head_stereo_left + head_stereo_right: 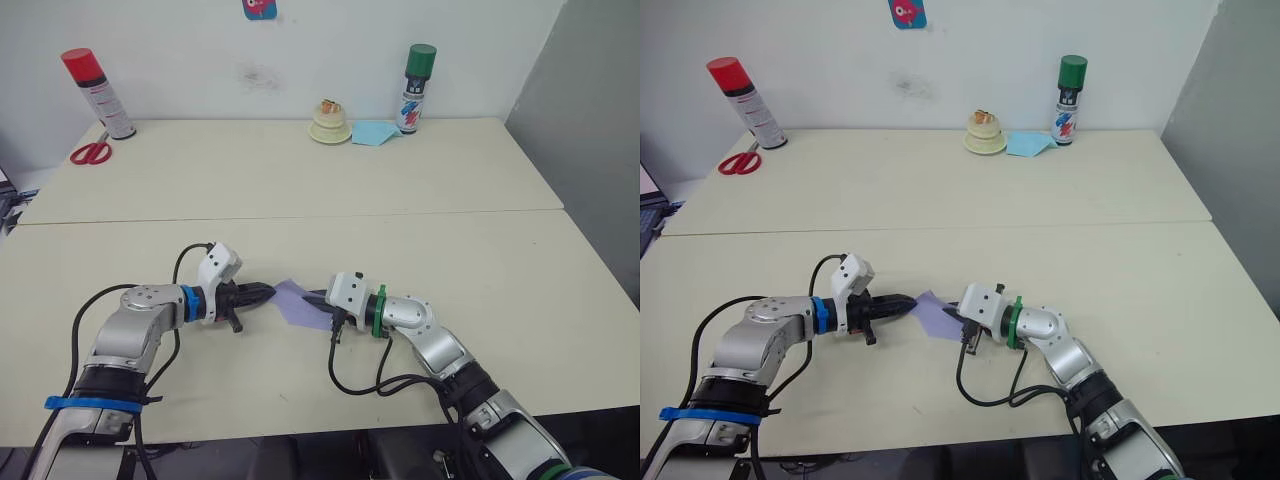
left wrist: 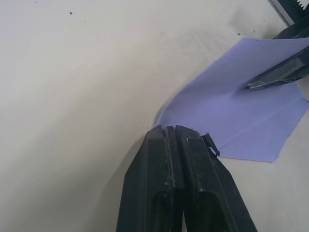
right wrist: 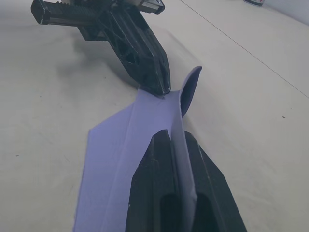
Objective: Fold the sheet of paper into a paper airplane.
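Note:
The sheet of paper (image 1: 298, 302) is lavender, partly folded, and lies on the front table between my two grippers. My left gripper (image 1: 268, 292) is shut, and its tip (image 2: 175, 129) rests at the paper's left corner, which curls up slightly there. My right gripper (image 1: 314, 297) comes in from the other side and is shut on a raised flap of the paper (image 3: 186, 96) that runs up between its fingers (image 3: 154, 159). A straight crease crosses the flat part of the sheet (image 2: 251, 128). No finished paper airplane is in view.
At the back of the far table stand a red-capped spray can (image 1: 98, 92), red scissors (image 1: 90, 152), a cream-coloured round object (image 1: 329, 122), a light blue sheet (image 1: 374, 132) and a green-capped spray can (image 1: 418, 88). A seam (image 1: 300, 215) separates the two tables.

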